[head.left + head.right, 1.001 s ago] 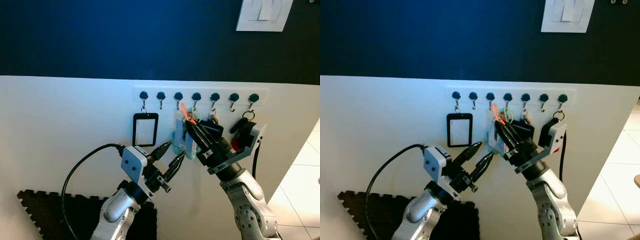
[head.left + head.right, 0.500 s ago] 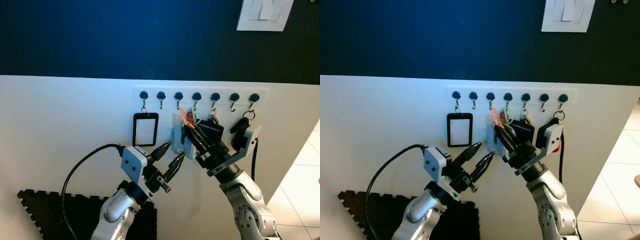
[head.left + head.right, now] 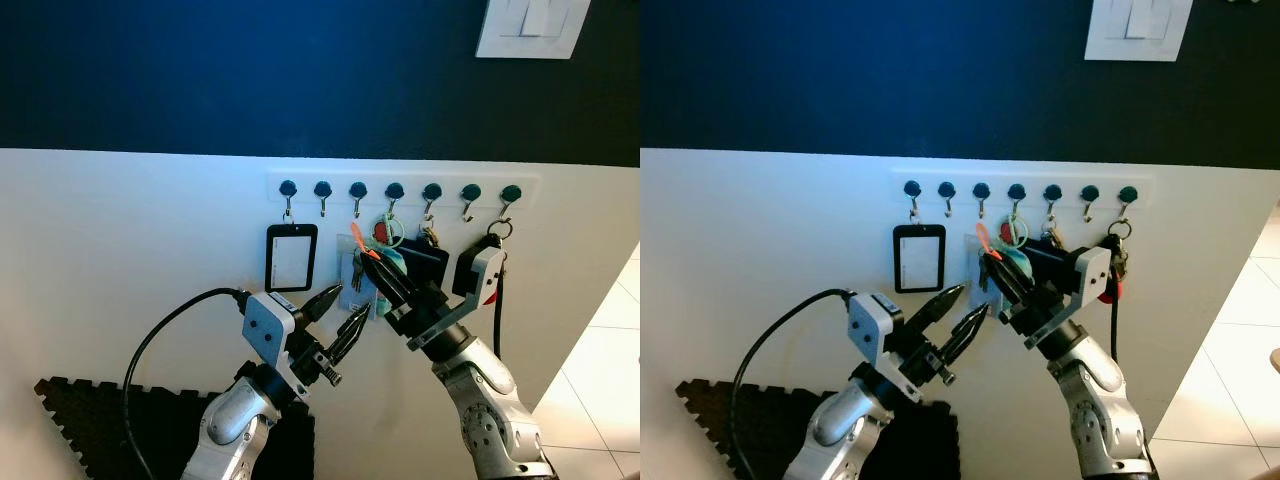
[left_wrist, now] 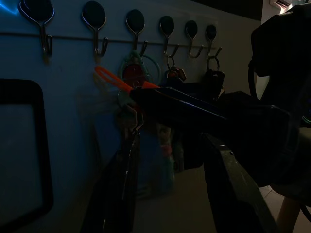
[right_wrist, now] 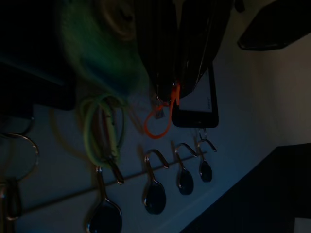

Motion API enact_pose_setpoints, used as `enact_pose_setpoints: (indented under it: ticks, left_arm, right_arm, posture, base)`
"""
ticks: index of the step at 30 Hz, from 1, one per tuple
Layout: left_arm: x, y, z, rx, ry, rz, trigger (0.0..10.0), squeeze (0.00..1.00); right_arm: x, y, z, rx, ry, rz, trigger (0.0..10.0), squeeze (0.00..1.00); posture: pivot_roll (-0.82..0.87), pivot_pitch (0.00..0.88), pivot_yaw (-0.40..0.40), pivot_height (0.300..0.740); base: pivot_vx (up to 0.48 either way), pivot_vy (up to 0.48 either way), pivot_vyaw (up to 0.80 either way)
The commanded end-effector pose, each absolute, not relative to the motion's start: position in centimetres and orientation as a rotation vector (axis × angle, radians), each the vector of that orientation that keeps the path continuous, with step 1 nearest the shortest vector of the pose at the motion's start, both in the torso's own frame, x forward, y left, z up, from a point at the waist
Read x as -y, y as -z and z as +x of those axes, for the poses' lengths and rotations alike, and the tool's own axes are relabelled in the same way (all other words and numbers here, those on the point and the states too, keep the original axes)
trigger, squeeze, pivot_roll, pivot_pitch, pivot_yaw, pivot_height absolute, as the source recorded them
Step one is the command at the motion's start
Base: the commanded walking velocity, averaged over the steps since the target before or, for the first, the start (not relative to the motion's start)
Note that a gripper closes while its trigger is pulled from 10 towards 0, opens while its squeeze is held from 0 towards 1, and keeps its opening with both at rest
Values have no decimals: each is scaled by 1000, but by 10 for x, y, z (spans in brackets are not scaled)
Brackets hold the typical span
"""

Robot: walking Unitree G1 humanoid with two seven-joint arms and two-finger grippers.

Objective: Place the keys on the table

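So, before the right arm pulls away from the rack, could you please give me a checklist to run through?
1. Right end effector shut on the keys: ok.
2. Orange loop off the hooks: ok, it appears to hang free of them.
3. Left end effector out of the way: ok, open, lower and apart from the keys.
4. Green ring on the neighbouring hook not snagged by the keys: cannot tell.

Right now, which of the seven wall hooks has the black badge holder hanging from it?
The leftmost hook carries the black badge holder. The two hooks beside it look bare; the right gripper works at the key clutter further right.
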State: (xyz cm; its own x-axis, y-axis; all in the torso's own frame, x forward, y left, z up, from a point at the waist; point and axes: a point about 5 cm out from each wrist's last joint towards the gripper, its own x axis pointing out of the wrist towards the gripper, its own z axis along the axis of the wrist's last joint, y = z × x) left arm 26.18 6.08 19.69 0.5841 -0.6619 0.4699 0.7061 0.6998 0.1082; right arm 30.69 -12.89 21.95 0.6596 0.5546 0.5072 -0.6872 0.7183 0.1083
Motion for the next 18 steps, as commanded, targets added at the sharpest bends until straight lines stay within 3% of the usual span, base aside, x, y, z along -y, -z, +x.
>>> enact_pose_setpoints:
  ticks: [1, 18]
  left_arm:
    - [-63, -194, 260, 494, 809, -61, 10000, 0]
    - [-60, -194, 259, 494, 818, -71, 10000, 0]
  right_arm:
    - [125, -224, 304, 495, -739, 300, 10000, 0]
    - [122, -235, 293, 553, -732, 275, 10000, 0]
  posture:
    - [17, 56, -4, 740]
    - [7, 54, -1, 740]
  base:
    - [0, 0, 0]
    - [0, 0, 0]
